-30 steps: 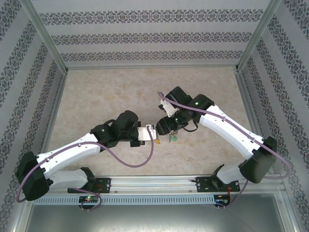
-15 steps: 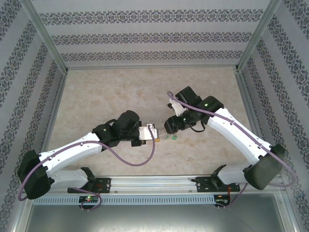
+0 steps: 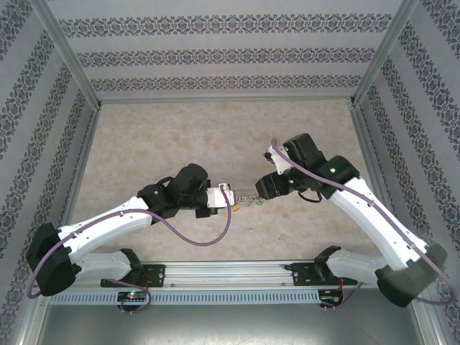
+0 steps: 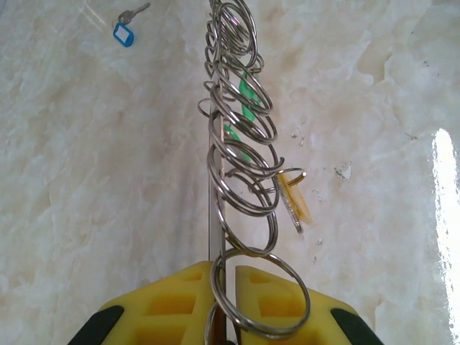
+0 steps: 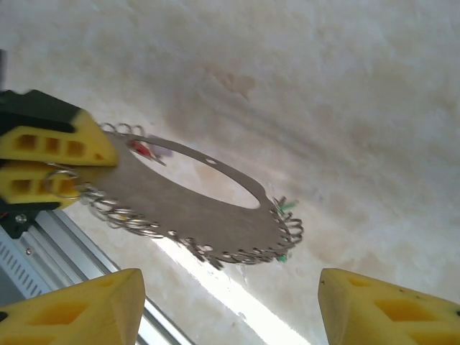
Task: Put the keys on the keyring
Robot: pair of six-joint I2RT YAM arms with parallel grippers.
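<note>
The left gripper (image 4: 226,287) clamps the keyring (image 5: 208,215) by its rim above the worktop (image 3: 158,136), toward the near edge. Green-capped keys (image 4: 248,100) hang from it. The right gripper (image 5: 248,305) faces it, spread wide and apart. A blue-capped key (image 4: 123,32) lies loose.

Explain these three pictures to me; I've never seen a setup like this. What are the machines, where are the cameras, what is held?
Two white-and-black robot arms, the left arm and the right arm, are bolted at the near edge of a marble-patterned table. The overhead picture looks down from above and behind them; the other two come from a camera on each wrist. The left tool, with yellow fingers, is shut on the keyring, a flat grey oval hung with many small split rings, some with green tags. The right tool is open, apart from the ring. One blue-tagged key lies loose on the table.
</note>
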